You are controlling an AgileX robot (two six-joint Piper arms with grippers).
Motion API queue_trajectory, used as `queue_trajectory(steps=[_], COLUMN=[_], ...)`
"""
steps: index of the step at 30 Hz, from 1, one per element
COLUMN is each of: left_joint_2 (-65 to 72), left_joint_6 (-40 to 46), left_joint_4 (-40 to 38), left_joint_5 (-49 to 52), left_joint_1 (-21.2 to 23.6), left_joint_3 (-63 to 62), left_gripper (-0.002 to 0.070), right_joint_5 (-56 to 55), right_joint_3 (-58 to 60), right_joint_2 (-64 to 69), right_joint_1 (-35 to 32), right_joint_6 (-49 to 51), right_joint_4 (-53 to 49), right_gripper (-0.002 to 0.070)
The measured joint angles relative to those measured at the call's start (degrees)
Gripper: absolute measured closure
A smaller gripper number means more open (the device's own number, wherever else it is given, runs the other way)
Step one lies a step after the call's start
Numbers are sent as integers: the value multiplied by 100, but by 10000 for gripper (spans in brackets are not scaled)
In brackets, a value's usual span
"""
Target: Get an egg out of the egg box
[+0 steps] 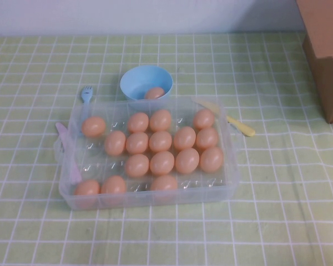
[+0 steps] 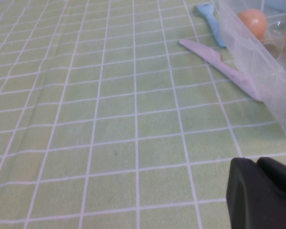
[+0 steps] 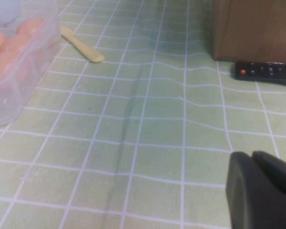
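The clear plastic egg box sits mid-table, open, with several peach-orange eggs such as one in the middle in its cups. Neither arm shows in the high view. My left gripper is shut and empty, low over the cloth to the box's left; the box wall and a few eggs show in the left wrist view. My right gripper is shut and empty over the cloth to the box's right; the box corner shows in the right wrist view.
A light-blue bowl with one egg stands behind the box. A blue fork and pink knife lie at its left, a yellow knife at its right. A cardboard box and black remote are far right.
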Motion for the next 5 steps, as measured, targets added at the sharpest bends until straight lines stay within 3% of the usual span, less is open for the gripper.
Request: queue_trajectory(steps=[5], left_joint_2=[0], left_joint_6=[-2], left_joint_4=[0], left_joint_5=[0], left_joint_1=[0], left_joint_3=[0], left_gripper=[678], right_joint_5=[0], right_joint_3=[0], right_joint_2=[0], right_joint_1=[0], right_joint_6=[0], right_joint_4=[0], right_gripper=[695])
